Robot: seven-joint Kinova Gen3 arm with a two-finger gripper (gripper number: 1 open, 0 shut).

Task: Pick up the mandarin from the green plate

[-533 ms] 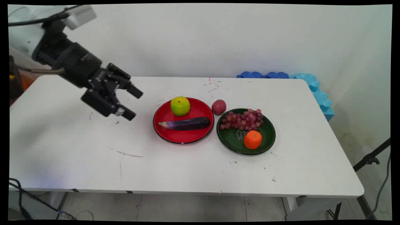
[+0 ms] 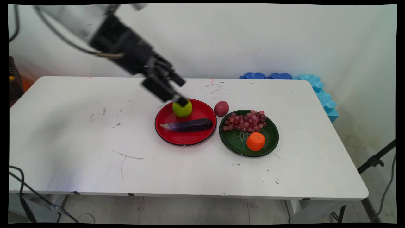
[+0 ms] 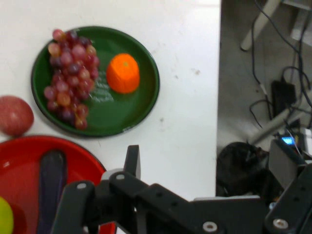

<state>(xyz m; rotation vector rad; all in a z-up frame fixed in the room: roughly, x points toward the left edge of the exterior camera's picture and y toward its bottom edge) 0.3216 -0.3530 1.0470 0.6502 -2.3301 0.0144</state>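
Observation:
My black gripper hangs open above the back left of a red plate, its lower fingertip in front of a green apple on that plate. A purple eggplant lies across the plate's middle. Just right of it are a small reddish round fruit on the table and a green plate with red grapes and an orange. In the hand view one black finger rises over the red plate, with the green plate, grapes and orange beyond.
Blue foam pieces line the table's far right corner. A black stand leg slants beside the table's right edge. Past the table's edge, the hand view shows floor with cables.
The gripper has swung right and toward the wall, from over the bare left part of the table to above the red plate by the apple. The fruit and plates have not moved.

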